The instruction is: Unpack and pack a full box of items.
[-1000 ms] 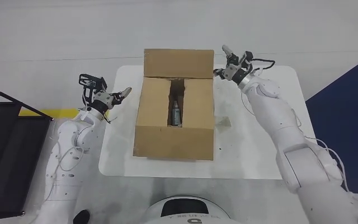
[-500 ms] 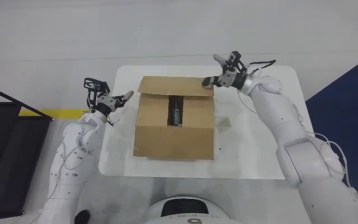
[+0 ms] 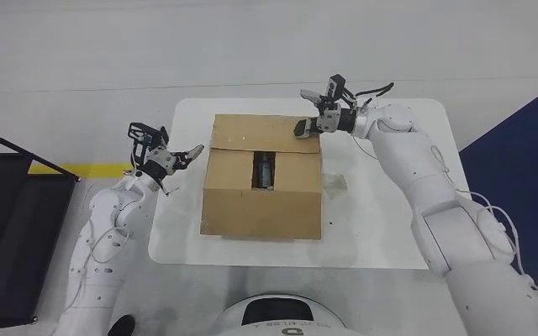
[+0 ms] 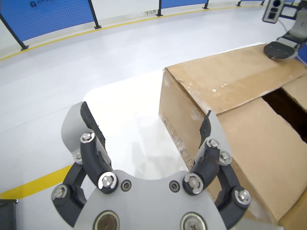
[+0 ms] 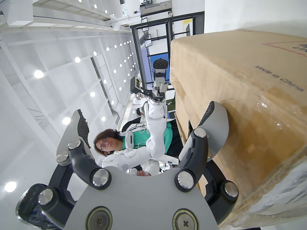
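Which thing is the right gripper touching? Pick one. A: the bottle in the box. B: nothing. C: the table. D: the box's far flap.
D: the right gripper rests one of its fingers on the far flap near its corner, apart from the bottle seen through the gap.

Top view looks straight down, wrist views close beside the shared box (image 3: 261, 210)

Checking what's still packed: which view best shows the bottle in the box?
The top view: the bottle lies in the box's top opening. From the left wrist, that opening is a dark slot; the right wrist view faces the box's outer cardboard.
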